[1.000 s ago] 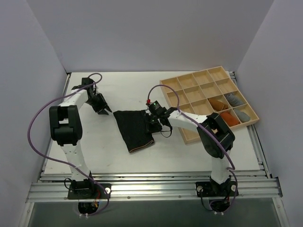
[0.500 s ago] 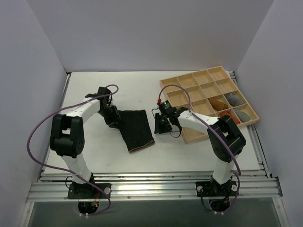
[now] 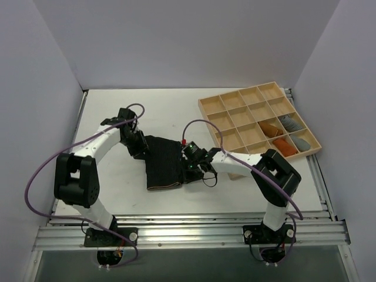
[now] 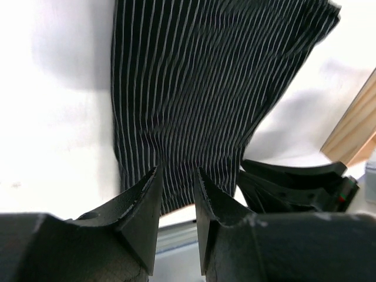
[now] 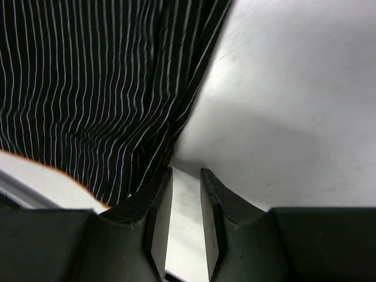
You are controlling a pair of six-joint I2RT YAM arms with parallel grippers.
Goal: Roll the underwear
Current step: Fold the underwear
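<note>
The underwear (image 3: 163, 163), black with thin pale stripes, lies flat on the white table between my arms. It fills the left wrist view (image 4: 200, 88) and the left of the right wrist view (image 5: 88, 88), where an orange hem shows. My left gripper (image 3: 140, 147) stands at its far left corner. Its fingers are a narrow gap apart (image 4: 177, 171), with the tips above the fabric. My right gripper (image 3: 191, 167) is at its right edge. Its fingers are also narrowly apart (image 5: 186, 170), with bare table between them and the left fingertip (image 5: 161, 179) touching the cloth edge.
A wooden compartment tray (image 3: 247, 97) lies at the right. Orange rolls (image 3: 270, 129) and grey rolls (image 3: 289, 122) sit in its right cells. The right gripper's black body shows in the left wrist view (image 4: 294, 182). A metal rail (image 3: 188, 229) runs along the near edge.
The right gripper moved back left and nearer, to the garment's right edge. The left gripper stayed at the far left corner. The garment's near end swung left and it now lies straighter.
</note>
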